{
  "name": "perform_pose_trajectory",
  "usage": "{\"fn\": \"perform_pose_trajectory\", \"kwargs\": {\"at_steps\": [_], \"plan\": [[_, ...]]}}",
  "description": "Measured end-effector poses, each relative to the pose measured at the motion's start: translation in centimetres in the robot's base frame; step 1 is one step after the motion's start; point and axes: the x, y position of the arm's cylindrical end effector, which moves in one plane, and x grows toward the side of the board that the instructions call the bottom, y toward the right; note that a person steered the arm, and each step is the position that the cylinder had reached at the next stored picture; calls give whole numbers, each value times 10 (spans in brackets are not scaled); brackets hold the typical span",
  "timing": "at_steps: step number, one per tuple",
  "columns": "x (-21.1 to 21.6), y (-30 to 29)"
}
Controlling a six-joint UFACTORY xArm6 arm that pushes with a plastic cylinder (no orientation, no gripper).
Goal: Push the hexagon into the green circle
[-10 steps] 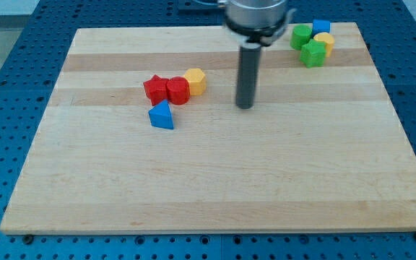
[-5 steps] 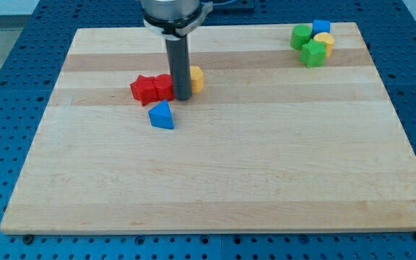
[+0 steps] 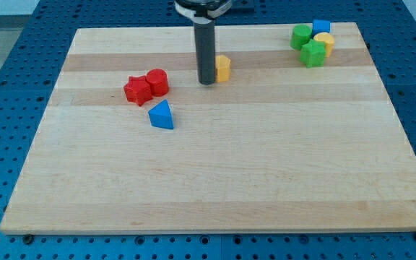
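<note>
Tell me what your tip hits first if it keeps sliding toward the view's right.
My tip sits against the left side of the yellow hexagon, so it meets that block at once. The green circle lies farther right and higher.

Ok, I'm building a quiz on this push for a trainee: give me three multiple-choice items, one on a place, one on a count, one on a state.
1. Where is my tip relative to the yellow hexagon?
A. On its left in the view
B. On its right
C. Far below it

2. How many red blocks show?
A. One
B. Two
C. Four

3. The hexagon and the green circle are:
A. Touching
B. Stacked
C. Apart

Answers: 1 A, the rod stands against the hexagon's left side. 2 B, a red star and a red block sit together. 3 C, bare board lies between them.
</note>
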Motion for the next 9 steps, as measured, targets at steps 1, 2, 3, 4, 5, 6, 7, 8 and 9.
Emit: {"fn": "perform_pose_trajectory", "kwargs": {"at_steps": [1,2,3,4,5,6,7,8,9], "plan": [[-20,15],[-40,17],[-52,17],[-56,26],[-56,50],[-62,60],[-82,59],[-85,61],[-85,75]]}}
